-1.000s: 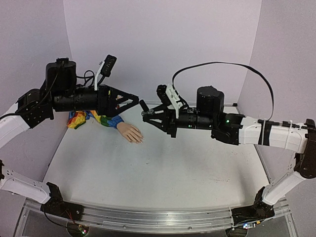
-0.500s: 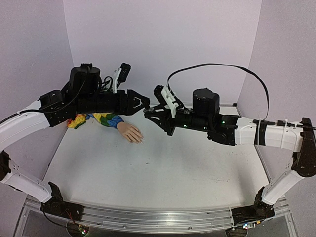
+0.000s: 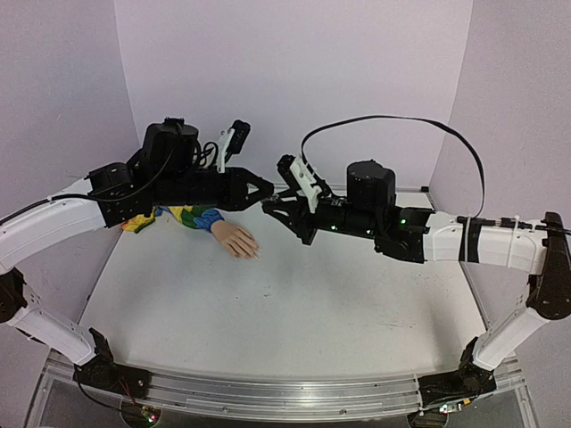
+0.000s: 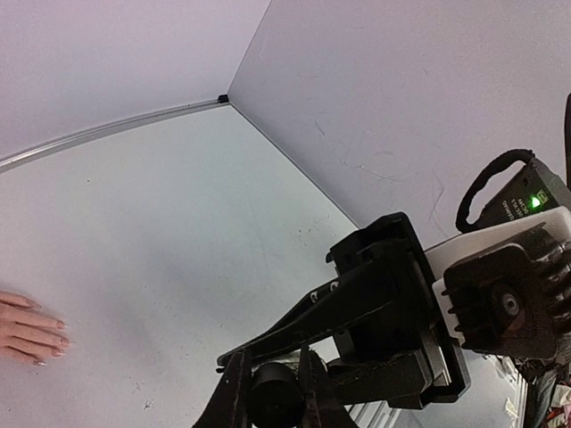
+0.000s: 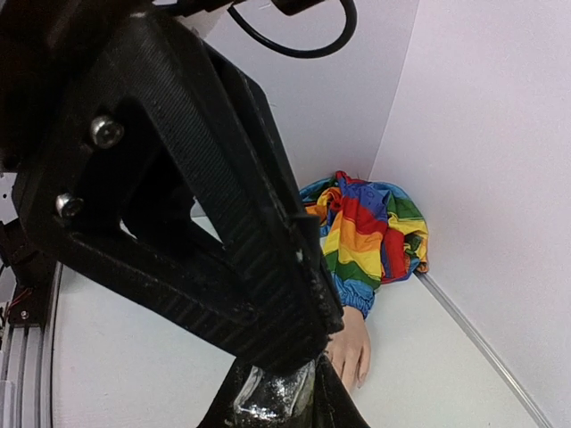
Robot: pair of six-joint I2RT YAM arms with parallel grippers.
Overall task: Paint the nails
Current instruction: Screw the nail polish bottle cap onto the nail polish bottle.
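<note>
Over the bench [image 3: 294, 312], your right jaws clamp the one small bottle [image 5: 272, 397] while your left jaws, wide a second ago, now pinch its cap [image 4: 272, 397]. One fake hand [image 3: 236, 241] and its nails [image 4: 59, 324] lie below the left jaws.

A white table [image 3: 294, 312], marked with a few small dark specks, is enclosed on three sides by plain pale lilac walls [image 3: 294, 80]. An aluminium rail [image 3: 285, 392] is fixed along its near edge. Everything is evenly lit.

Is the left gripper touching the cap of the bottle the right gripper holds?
Touching. The left wrist view shows the left gripper closed against both sides of the round dark cap.
</note>
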